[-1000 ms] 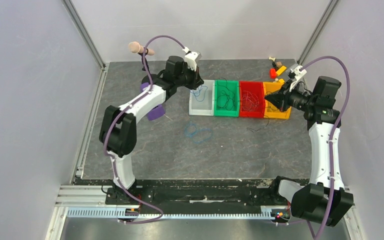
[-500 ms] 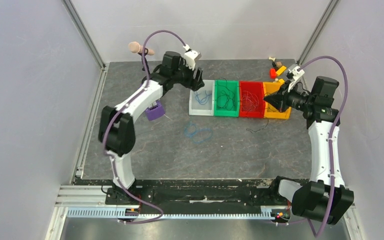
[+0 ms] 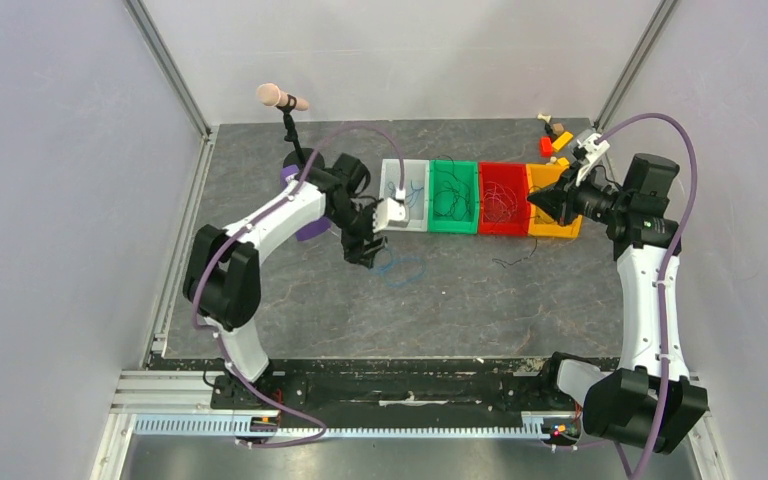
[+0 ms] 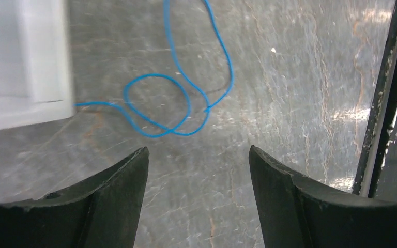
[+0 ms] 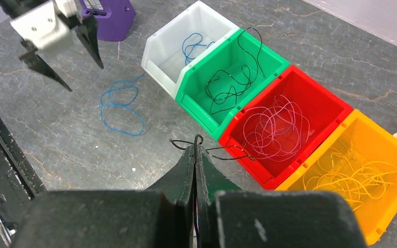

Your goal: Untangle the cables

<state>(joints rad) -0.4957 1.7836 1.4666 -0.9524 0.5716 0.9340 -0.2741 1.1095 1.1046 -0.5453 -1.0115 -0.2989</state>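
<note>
The left gripper (image 4: 196, 155) hangs with its jaws wide apart and nothing between them, just over a loose blue cable (image 4: 157, 106) looped on the table. One end of the cable meets the corner of the white bin (image 4: 41, 51), which the left wrist view cuts off, and its far strands run out of the top of the frame.

The right gripper (image 5: 195, 152) has its jaws pressed together. A black cable (image 5: 198, 137) is held between the tips. Past it, the white bin holds more blue wire, the green bin (image 5: 269, 57) black, the red bin (image 5: 336, 106) a pale tangle of unclear colour, and the orange bin (image 5: 387, 206) yellow. The right gripper's own body hides the near table.
</note>
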